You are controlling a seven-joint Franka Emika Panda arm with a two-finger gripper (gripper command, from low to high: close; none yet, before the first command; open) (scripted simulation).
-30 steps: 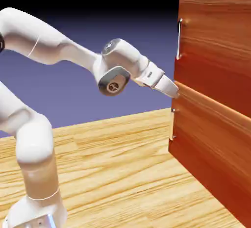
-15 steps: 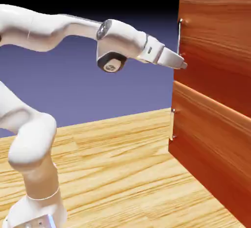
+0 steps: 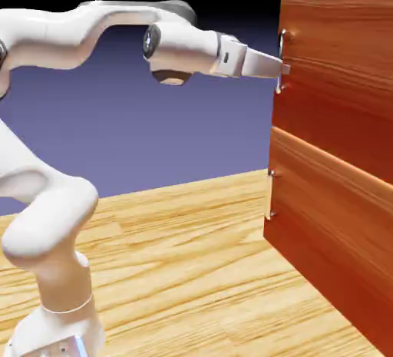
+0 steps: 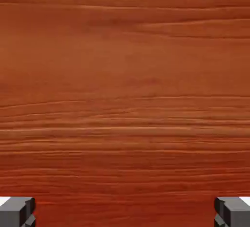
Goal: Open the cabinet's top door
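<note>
One white Franka Panda arm (image 3: 65, 38), extended from the exterior view's left toward the exterior view's right, bent at several joints; its lower section rises from a white base (image 3: 55, 335) at the lower left.

One two-finger gripper (image 3: 285, 69), attached at the arm's end, tilted slightly downward. Its state: released, the grey fingertips (image 4: 16, 211) set wide apart at the bottom left and bottom right of the hand view, with only wood grain seen between them. In the exterior view the tips are seen at the upper handle, partly overlapping it; whether contact is made cannot be told.

One cabinet (image 3: 338, 229), reddish-brown, wood-grained, placed at the exterior view's right, its front made of two stacked panels.

One top door (image 3: 341, 64), the upper panel, located above the lower panel and shown closed. The hand view is filled by reddish-brown wood grain, lighter above and deeper red below.

One upper handle (image 3: 281, 41), slim, silver, upright, mounted near the top door's left edge in the exterior view.

One lower panel (image 3: 330, 240), likewise closed, fitted with a similar upright lower handle (image 3: 269, 196) at its left edge.

One pale wood-grained tabletop (image 3: 184, 271), laid beneath arm and cabinet; one blue-violet backdrop (image 3: 176, 137), darkened to black at the top.
</note>
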